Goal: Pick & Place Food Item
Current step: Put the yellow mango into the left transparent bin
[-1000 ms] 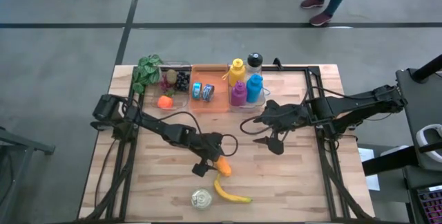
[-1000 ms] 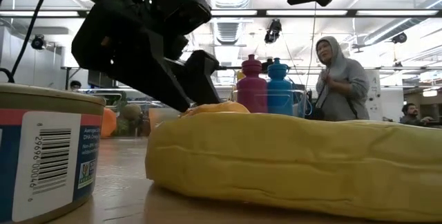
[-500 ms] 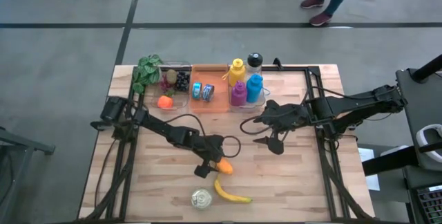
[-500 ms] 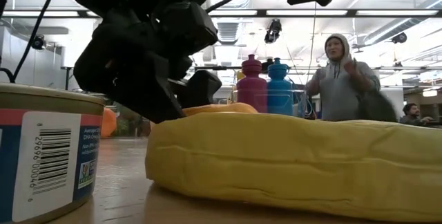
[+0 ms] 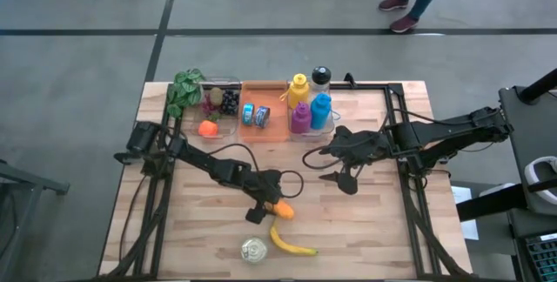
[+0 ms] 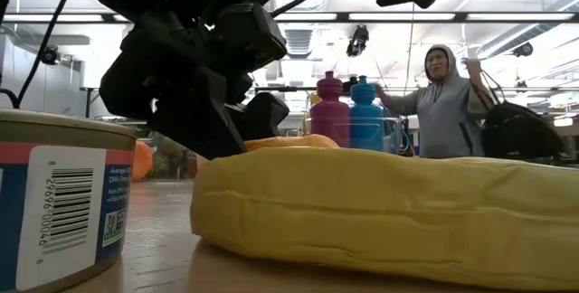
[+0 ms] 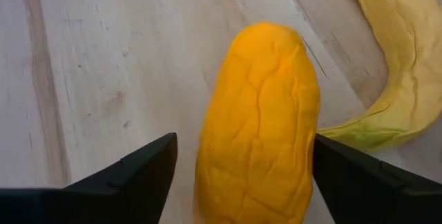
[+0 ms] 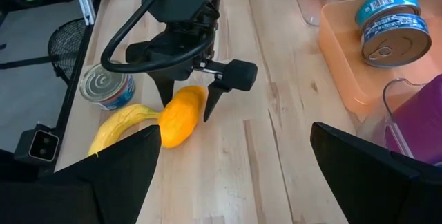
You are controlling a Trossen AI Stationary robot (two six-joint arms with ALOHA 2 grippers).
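With the left gripper [image 7: 238,175] spread wide astride the plump orange mango-like fruit [image 7: 259,124] lying on the wooden table [image 5: 383,221] just beside the yellow banana [image 5: 290,244], a crooked squeeze could roll it away or snag the banana.

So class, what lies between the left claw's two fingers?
The orange mango, straddled by the open left claw, shown in the left wrist view.

Left end effector [image 8: 185,98] poised over the orange mango [image 8: 181,115], fingers spread either side of it; yellow banana [image 8: 122,127] touches the mango's side; tin can [image 8: 105,88] just beside; two cans [image 8: 391,27] lie in the orange tray [image 8: 345,79] across the bench [image 8: 276,162].
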